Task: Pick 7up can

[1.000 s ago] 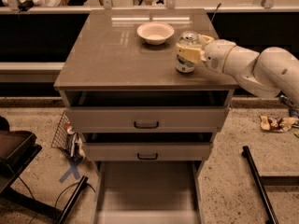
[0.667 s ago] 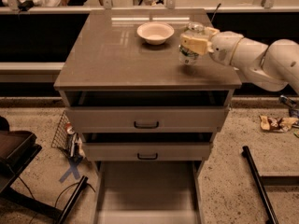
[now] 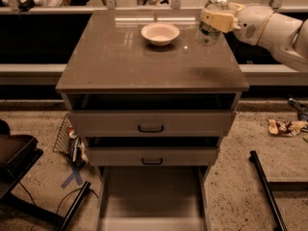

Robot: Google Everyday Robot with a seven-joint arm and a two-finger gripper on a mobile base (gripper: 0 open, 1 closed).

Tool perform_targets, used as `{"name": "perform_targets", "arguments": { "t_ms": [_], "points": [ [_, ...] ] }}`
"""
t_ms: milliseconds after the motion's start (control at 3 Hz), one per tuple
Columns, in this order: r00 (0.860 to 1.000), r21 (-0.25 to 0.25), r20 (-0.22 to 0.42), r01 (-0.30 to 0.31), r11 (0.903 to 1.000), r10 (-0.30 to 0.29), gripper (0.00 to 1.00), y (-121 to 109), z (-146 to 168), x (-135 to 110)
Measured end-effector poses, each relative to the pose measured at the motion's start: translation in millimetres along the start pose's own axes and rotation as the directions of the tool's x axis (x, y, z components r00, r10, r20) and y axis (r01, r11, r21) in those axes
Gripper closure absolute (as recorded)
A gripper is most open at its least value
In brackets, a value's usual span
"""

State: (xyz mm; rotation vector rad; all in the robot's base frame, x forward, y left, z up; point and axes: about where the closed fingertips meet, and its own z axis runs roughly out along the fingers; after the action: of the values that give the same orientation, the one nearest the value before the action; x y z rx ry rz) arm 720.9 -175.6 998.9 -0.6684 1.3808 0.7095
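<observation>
Gripping the 7up can (image 3: 208, 34) from its right side, the pincer (image 3: 212, 19) is closed around the can's upper half, to the right of the white bowl (image 3: 160, 33) and a little higher in the view than the bowl. No brand name can be read on the can: only a pale band, a green patch and the shiny top show, and a tan finger pad covers much of the label. The far finger is hidden behind the can. The arm (image 3: 275, 29) is cut off by the frame edge, far right of the bowl. A soft shadow lies on the tabletop (image 3: 115, 66) in front of the bowl and to its right, apart from the can. A second ago the can sat lower, nearer the front than the bowl. It has since gone up and back.
</observation>
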Motion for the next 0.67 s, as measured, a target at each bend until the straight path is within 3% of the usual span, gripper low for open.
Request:
{"name": "perform_targets", "arguments": {
  "t_ms": [667],
  "points": [
    [0.999, 0.007, -0.010, 0.053, 0.9986, -0.053, 1.00, -11, -14, -41]
  ]
}}
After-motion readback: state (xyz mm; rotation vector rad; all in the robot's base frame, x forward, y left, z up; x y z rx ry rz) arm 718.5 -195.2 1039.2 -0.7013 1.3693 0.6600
